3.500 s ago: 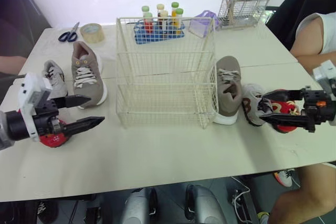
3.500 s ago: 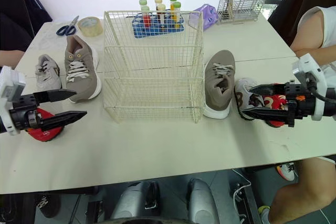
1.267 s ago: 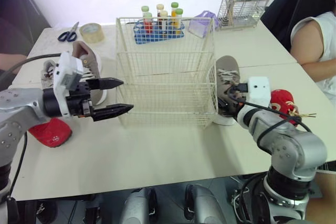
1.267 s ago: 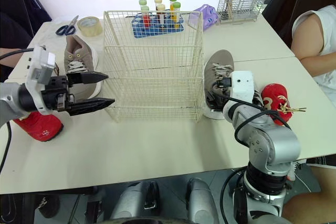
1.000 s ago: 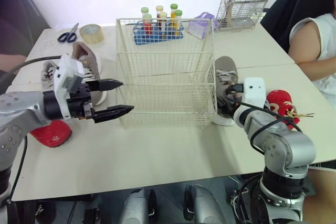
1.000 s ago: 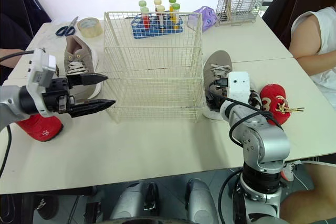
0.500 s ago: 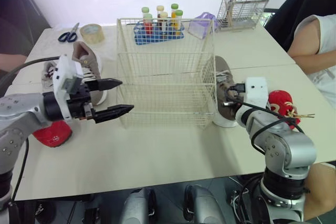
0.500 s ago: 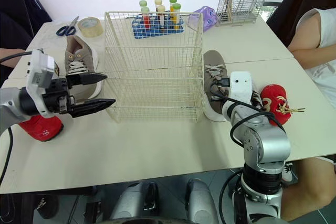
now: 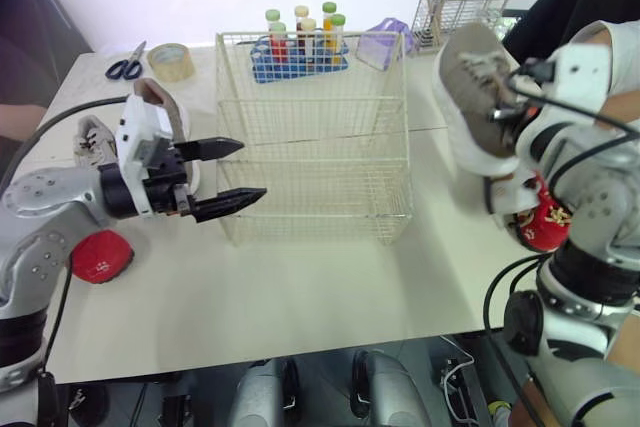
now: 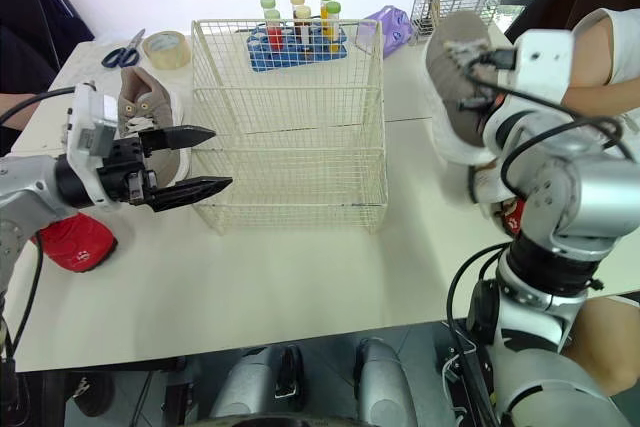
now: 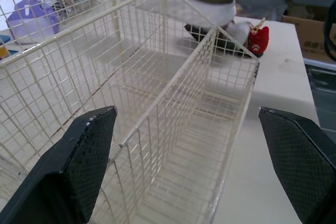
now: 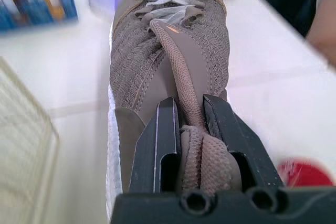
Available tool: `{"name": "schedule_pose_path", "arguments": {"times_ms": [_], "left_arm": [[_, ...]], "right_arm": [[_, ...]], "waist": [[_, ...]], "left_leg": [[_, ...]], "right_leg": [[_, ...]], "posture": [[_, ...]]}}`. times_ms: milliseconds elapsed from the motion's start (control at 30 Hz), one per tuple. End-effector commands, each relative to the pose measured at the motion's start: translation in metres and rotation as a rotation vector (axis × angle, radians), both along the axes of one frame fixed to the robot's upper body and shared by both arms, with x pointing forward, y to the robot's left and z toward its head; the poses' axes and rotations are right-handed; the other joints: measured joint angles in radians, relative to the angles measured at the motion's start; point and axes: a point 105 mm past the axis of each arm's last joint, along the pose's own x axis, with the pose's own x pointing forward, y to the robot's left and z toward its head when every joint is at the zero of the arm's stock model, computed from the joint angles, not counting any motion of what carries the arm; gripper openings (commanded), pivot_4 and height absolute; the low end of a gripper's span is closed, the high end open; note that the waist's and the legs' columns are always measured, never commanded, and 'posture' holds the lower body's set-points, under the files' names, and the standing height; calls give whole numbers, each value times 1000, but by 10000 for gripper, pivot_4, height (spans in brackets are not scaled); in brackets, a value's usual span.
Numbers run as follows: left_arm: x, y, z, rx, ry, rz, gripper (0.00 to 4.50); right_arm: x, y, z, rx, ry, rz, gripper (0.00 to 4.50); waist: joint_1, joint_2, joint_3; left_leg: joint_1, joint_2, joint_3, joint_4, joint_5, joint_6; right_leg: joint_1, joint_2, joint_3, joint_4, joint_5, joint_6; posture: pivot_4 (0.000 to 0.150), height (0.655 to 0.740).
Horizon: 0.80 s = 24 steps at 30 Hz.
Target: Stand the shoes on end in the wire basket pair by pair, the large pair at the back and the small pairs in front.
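Nearest me, a small red shoe (image 9: 100,255) lies on the bench (image 9: 330,287) at 8 o'clock from the wire basket (image 9: 315,187).

My left claw (image 9: 250,169) hangs spread wide and empty at the basket's 9 o'clock side, just beside the wire. I cannot tell whether it touches.

The basket holds no shoes and has a wire divider running inside it.

At 4 o'clock from the basket lies a second small red shoe (image 9: 545,225).

Above it, at 2 o'clock, my right claw (image 12: 190,100) is clamped on the heel collar of one large taupe shoe (image 9: 470,97). The shoe is raised clear of the bench and tilted.

Its mate (image 9: 160,107) lies at 10 o'clock from the basket with a small grey shoe (image 9: 90,137) just beside it.

At the far edge are scissors (image 9: 125,67), a tape roll (image 9: 172,59) and a rack of tubes (image 9: 300,47).

Risks, as I judge them:
- The grip is on soft padding only, so the shoe may swing or slip.
- The toe may catch the basket rim on the way in.
- The basket looks light, and a snag could drag it across the bench, since my left claw is not bracing it.
- Dropping the shoe into the front section would block the small pairs.
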Motion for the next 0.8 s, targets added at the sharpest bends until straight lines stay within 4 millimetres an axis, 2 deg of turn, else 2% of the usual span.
{"name": "schedule_pose_path", "arguments": {"times_ms": [33,167,300,367,467,600,800], "left_arm": [[1,-4,9,-2,-47,-19,45000],[6,-5,13,-17,-61,-28,45000],[10,-5,24,-73,-71,-37,45000],[11,-4,34,-118,-75,-43,45000],[16,3,60,-246,-69,-44,45000],[19,18,80,-337,-22,-48,45000],[16,29,97,-372,74,-87,45000]], "right_arm": [[-2,-6,55,-78,-172,38,1864],[-2,-2,100,-211,-300,166,1864],[-15,24,125,-378,-410,458,1864],[-26,36,129,-427,-441,625,1864],[-46,45,138,-494,-470,846,1864],[-67,63,141,-607,-475,1078,1864],[-71,79,138,-805,-463,1225,1864]], "waist": [[0,0,0],[3,1,2],[-1,1,2],[-3,1,2],[-1,0,2],[2,0,3],[1,0,3]], "left_leg": [[0,0,0,0,0,0],[0,0,0,0,0,1],[-1,0,0,0,0,1],[-1,0,0,0,0,1],[-1,0,0,1,0,1],[-1,1,0,2,0,1],[-1,1,0,2,0,1]], "right_leg": [[0,0,0,0,0,0],[0,-1,0,-1,0,0],[0,0,0,-1,0,1],[0,0,0,-1,0,1],[0,0,0,-1,0,1],[1,0,0,-1,0,1],[1,-1,0,-1,0,1]], "posture": [[1500,7400],[1500,7400],[1500,7400],[1500,7400],[1500,7400],[1500,7400],[1500,7400]]}}
